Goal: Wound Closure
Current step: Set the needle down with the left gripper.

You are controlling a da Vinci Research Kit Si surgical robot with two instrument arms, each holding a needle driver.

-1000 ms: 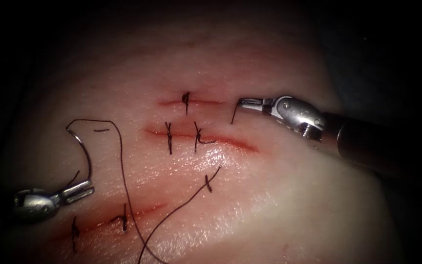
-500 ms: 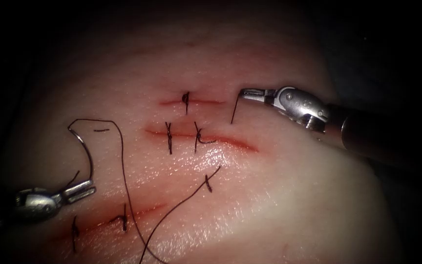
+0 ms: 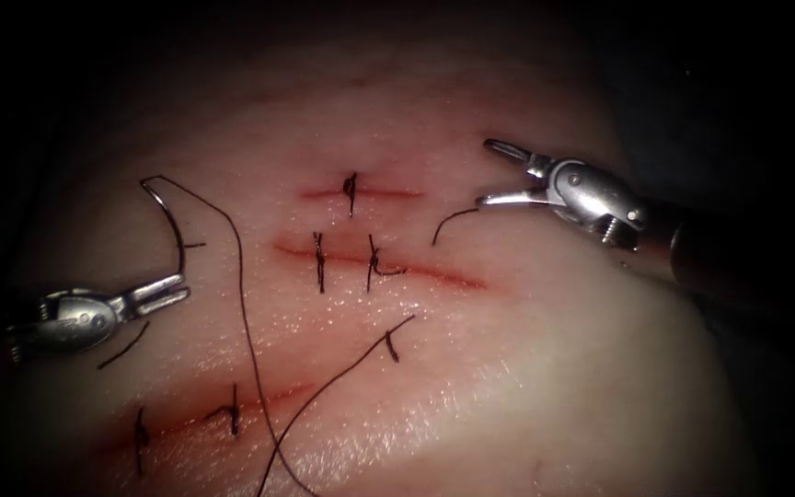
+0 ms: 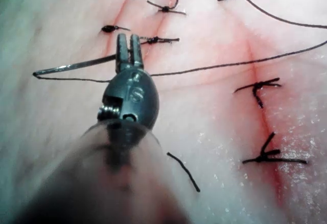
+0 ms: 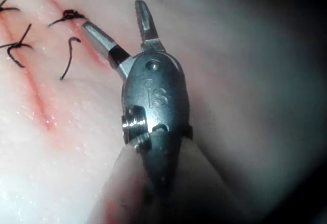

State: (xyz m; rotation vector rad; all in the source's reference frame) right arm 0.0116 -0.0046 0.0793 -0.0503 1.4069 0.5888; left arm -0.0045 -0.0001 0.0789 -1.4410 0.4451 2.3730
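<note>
The left gripper clamps the curved steel needle near its tip, clear above the pale pork tissue; the right gripper gapes open, holding nothing, beside a short dark thread end.

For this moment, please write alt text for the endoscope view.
The left end effector, shut, holds the curved needle near its pointed end, clear of the tissue, with thread trailing down. The right end effector is open and empty above a cut end of thread, right of the stitched cuts.
</note>
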